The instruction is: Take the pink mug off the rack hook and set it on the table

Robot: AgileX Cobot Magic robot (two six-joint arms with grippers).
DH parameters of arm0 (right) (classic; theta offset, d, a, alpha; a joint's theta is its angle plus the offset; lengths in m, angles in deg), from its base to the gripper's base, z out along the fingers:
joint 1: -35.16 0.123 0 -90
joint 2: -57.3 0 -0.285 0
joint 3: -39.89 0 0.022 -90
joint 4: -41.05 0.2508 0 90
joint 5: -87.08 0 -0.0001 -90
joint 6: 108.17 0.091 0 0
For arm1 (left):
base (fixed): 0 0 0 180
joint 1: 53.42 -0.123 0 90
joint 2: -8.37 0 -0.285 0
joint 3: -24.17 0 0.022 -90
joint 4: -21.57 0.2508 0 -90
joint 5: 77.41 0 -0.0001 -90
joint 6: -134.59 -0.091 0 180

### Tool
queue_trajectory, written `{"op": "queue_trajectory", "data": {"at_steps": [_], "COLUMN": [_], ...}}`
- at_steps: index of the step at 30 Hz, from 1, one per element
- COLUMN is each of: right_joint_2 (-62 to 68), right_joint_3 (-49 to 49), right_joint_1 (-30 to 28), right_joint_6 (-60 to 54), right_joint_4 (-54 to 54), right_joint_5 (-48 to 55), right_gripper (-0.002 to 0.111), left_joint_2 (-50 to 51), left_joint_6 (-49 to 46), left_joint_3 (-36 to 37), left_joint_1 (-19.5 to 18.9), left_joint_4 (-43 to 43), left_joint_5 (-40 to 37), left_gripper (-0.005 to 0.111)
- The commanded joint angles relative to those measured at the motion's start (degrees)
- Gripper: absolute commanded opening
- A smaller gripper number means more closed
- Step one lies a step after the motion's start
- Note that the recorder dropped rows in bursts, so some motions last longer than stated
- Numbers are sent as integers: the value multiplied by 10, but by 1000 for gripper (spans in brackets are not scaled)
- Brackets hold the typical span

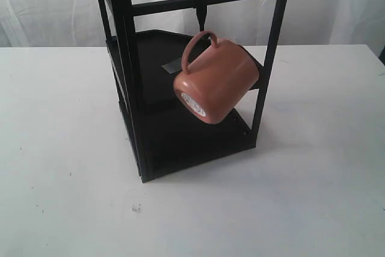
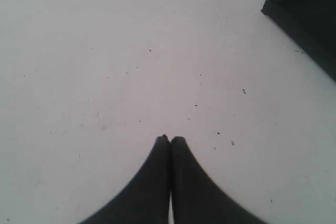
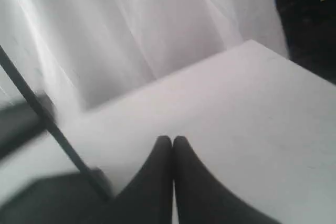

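While one pink mug (image 1: 216, 82) is hanging by its handle (image 1: 198, 49) from the single hook (image 1: 200, 10) on the front crossbar of the one black rack (image 1: 129, 58), it is tilting so that its base, carrying a white label (image 1: 194, 104), is facing outward and down, and its mouth is turning away toward the rack's inside, out of sight. The rack is standing on the white desk (image 1: 60, 148), and its top is being cut off by the edge of the exterior view. Neither of the two grippers is showing in that view. The left gripper (image 2: 170, 139) is hovering clenched over bare desk, its two fingers pressing together on nothing, with only a corner of the rack's base showing nearby. The right gripper (image 3: 171, 139) is likewise clenched and empty, pointing beside a blurred rack post toward a white curtain (image 3: 131, 19) behind the desk; that view is too smeared for detail.
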Motion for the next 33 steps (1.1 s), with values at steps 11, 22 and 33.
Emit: {"op": "queue_trajectory", "data": {"at_steps": [11, 22, 33], "right_joint_2": [6, 215, 378], "right_joint_3": [-63, -302, -293], "right_joint_1": [-2, -2, -2], "right_joint_6": [102, -278, -255], "right_joint_4": [48, -15, -4], "right_joint_5": [-295, 9, 60], "right_gripper": [0, 0, 0], "left_joint_2": [-3, -3, -3], "left_joint_6": [1, 1, 1], "left_joint_3": [1, 1, 1], "left_joint_1": [4, 4, 4], "left_joint_4": [-1, -1, -1], "left_joint_5": [0, 0, 0], "left_gripper": [0, 0, 0]}}
